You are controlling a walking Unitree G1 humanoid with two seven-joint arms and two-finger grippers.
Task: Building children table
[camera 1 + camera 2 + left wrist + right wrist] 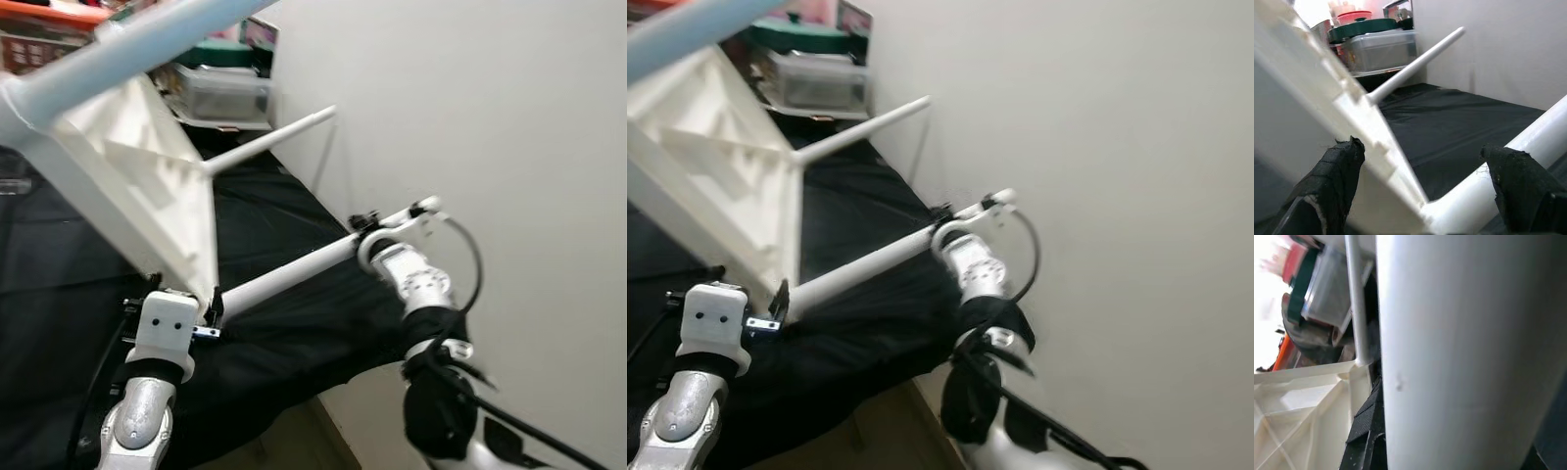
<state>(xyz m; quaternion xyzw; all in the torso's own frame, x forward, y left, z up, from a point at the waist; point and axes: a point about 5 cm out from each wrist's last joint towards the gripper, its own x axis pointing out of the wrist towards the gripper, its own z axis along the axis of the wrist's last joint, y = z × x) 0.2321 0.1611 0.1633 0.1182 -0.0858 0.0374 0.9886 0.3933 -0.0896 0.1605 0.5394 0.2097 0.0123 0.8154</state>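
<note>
table half built: 3 legs in, left arm at the near corner, right arm at the near leg's outer end

the white children's table top (147, 166) is tilted up on its edge over a surface draped in black cloth (294, 343), with its ribbed underside facing right toward the pale wall (470, 127). 3 white legs can be made out on it: a far leg (269, 142) sticking out toward the wall, a near leg (294, 276) running right from the lower corner, and an upper leg (137, 44) crossing the top left of the scene.

the left gripper (1420, 191) sits at the near lower corner, its fingers spread either side of the table's edge where the near leg joins; they look released rather than clamped. the right gripper (377, 223) is at the outer end of the near leg, close to the wall; it seems to be gripping that leg, but whether its fingers are clenched cannot be told.

my judgement: the build is well along, with the near leg probably being seated or tightened. a 4th leg cannot be confirmed, and the table is not yet turned upright. a clear storage box (225, 93) stands at the far end.
</note>
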